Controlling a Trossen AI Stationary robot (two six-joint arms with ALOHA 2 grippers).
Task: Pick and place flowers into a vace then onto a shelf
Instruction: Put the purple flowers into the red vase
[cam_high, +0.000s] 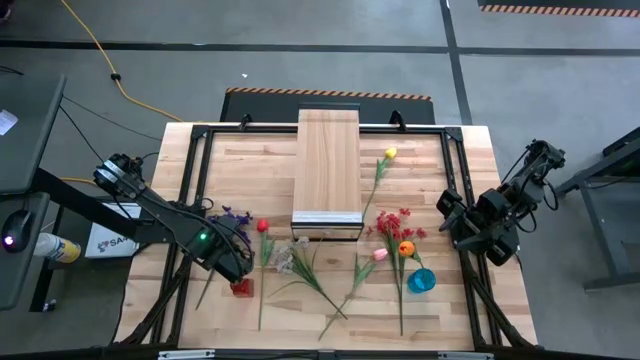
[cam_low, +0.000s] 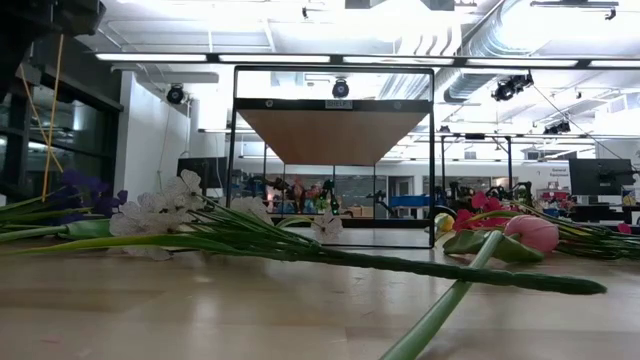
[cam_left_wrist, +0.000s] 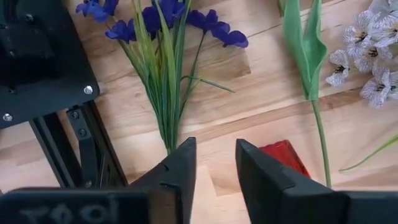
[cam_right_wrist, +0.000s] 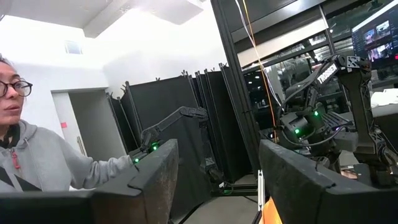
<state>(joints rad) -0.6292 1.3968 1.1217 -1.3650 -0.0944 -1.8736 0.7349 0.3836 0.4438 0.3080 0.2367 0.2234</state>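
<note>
We see our left hand (cam_left_wrist: 214, 180) low over the pale slatted wooden surface (cam_high: 440, 300) near its front left corner, its two dark fingers (cam_left_wrist: 177, 177) parted by a narrow gap and holding nothing. Just beyond the fingertips lies the purple small-blossom spray with long green grass-like leaves (cam_left_wrist: 163, 56), and beside the hand sits a small red translucent block (cam_left_wrist: 285, 155). The red tulip (cam_high: 262, 226) and the white small-blossom spray (cam_high: 286, 260) lie just to the right of these. The long pale wood-plank shelf (cam_high: 328, 165) stands at the middle of the back edge, with a yellow tulip (cam_high: 389, 154) to its right. Near the front right corner lie the red small-blossom spray (cam_high: 396, 222), pink tulip (cam_high: 380, 254), orange tulip (cam_high: 406, 248) and a round blue vase (cam_high: 421, 281). Our right hand (cam_right_wrist: 214, 180) waits raised at the right edge, fingers moderately apart and empty; a person in a grey hoodie (cam_right_wrist: 43, 165) shows behind it.
</note>
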